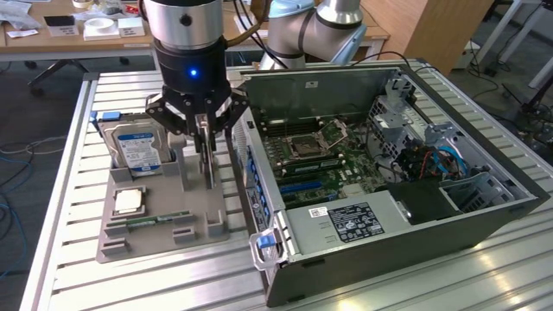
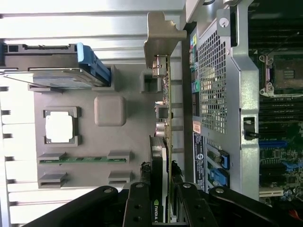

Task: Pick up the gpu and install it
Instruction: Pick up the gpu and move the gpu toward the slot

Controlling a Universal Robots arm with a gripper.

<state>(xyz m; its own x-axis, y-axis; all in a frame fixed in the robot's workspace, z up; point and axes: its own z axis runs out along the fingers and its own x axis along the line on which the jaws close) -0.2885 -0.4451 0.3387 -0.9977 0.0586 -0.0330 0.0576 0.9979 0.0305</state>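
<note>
One gpu (image 1: 210, 170) is held on edge in the air above the grey holder (image 1: 155, 236) on the counter (image 1: 87, 278), between one hard drive (image 1: 134, 146) and one open computer case (image 1: 484, 214). One gripper (image 1: 204, 133) sits directly above it, pinching the card's upper part from both sides.

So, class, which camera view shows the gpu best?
The wrist view: the gpu shows edge-on along its whole length, from metal bracket to black cooler. The exterior view shows a thin upright slab, partly hidden by the gripper.
</note>
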